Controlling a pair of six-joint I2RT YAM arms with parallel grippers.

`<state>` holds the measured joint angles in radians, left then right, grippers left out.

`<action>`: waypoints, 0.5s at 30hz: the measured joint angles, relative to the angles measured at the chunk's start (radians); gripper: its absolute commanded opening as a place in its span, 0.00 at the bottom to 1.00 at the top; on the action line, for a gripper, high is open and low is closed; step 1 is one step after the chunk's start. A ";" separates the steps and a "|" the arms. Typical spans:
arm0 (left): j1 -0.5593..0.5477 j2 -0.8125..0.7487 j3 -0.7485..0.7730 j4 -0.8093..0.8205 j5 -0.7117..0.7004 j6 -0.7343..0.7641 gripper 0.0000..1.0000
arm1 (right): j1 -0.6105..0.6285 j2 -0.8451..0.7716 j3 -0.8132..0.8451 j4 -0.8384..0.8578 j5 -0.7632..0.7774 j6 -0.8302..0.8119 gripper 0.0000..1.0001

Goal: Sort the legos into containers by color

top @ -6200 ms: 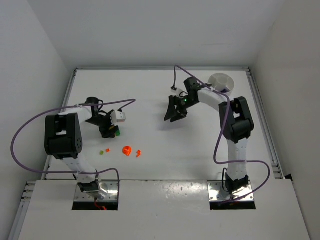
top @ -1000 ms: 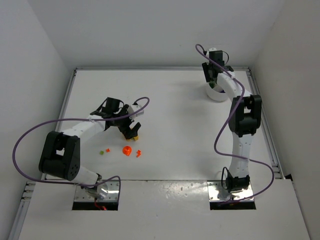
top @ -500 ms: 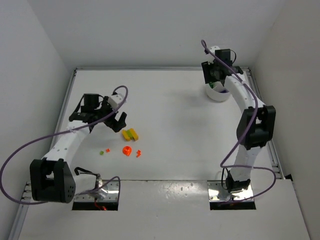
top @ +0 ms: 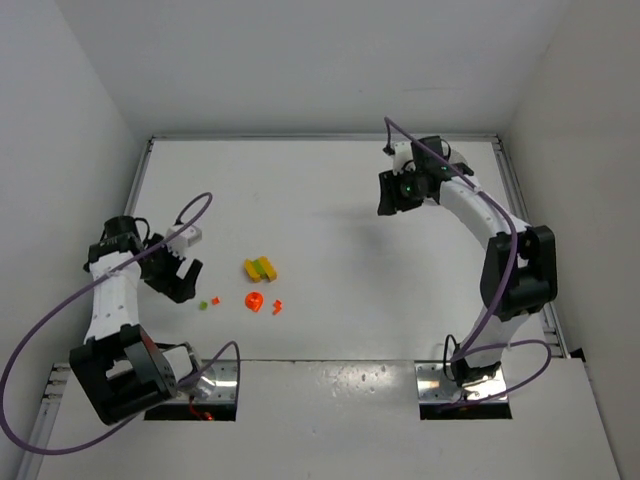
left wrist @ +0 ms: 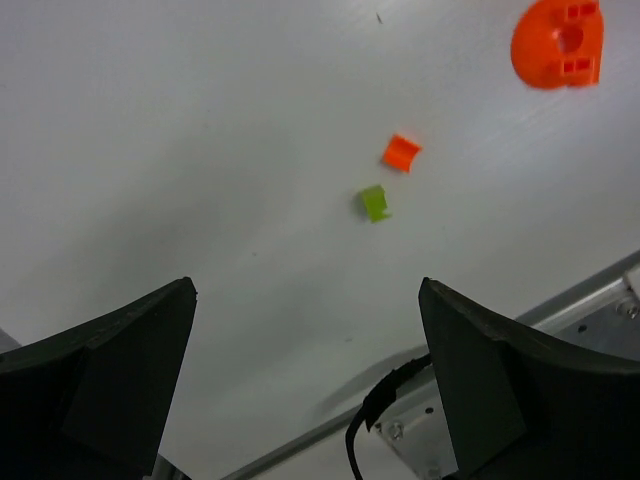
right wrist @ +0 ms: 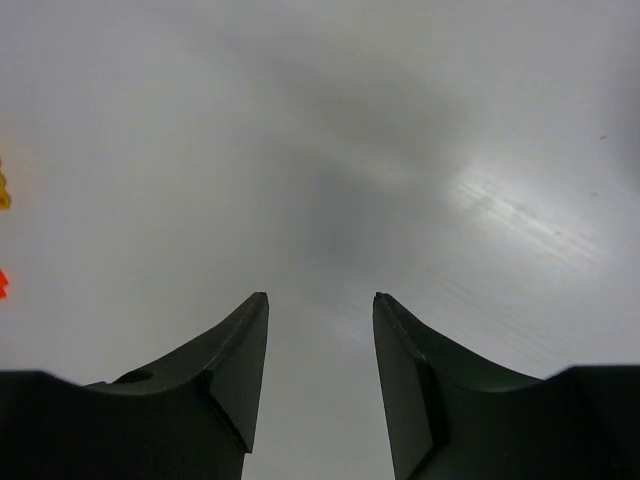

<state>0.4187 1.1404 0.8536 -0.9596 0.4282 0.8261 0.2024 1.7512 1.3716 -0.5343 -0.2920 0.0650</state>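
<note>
Several legos lie on the table left of centre: a yellow and green pair, a round orange piece, a small orange bit, a tiny green bit and a tiny orange bit. My left gripper is open and empty, just left of the tiny bits. Its wrist view shows the gripper, the green bit, an orange bit and the round orange piece. My right gripper is open and empty over bare table at the back right. The white dish is mostly hidden behind it.
The table's near edge with a metal plate and a black cable lies just beyond my left fingers. The side rail runs close to my left arm. A yellow sliver shows at the right wrist view's left edge.
My left arm has swung left and nearer, away from the yellow and green pair to beside the tiny bits. My right gripper has come away from the dish, moving left and lower.
</note>
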 measured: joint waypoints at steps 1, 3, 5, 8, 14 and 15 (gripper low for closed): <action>0.015 0.000 -0.011 -0.022 -0.008 0.040 1.00 | 0.007 0.000 -0.024 -0.002 -0.008 0.003 0.46; 0.029 0.000 -0.030 -0.058 -0.019 0.110 1.00 | 0.018 0.000 -0.064 -0.004 -0.024 0.007 0.46; 0.032 0.000 -0.053 -0.086 -0.025 0.172 1.00 | 0.029 0.001 -0.087 -0.007 -0.036 0.010 0.46; 0.037 0.000 -0.108 -0.089 -0.051 0.220 1.00 | 0.040 0.001 -0.091 -0.006 -0.051 0.012 0.46; 0.063 0.015 -0.224 -0.042 -0.133 0.234 0.70 | 0.051 0.001 -0.091 0.002 -0.080 0.021 0.46; 0.065 0.021 -0.225 -0.040 -0.138 0.230 0.65 | 0.051 0.001 -0.091 0.002 -0.085 0.023 0.46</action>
<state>0.4839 1.1614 0.6281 -0.9993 0.2897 1.0561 0.2531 1.7519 1.2808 -0.5327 -0.3767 0.0875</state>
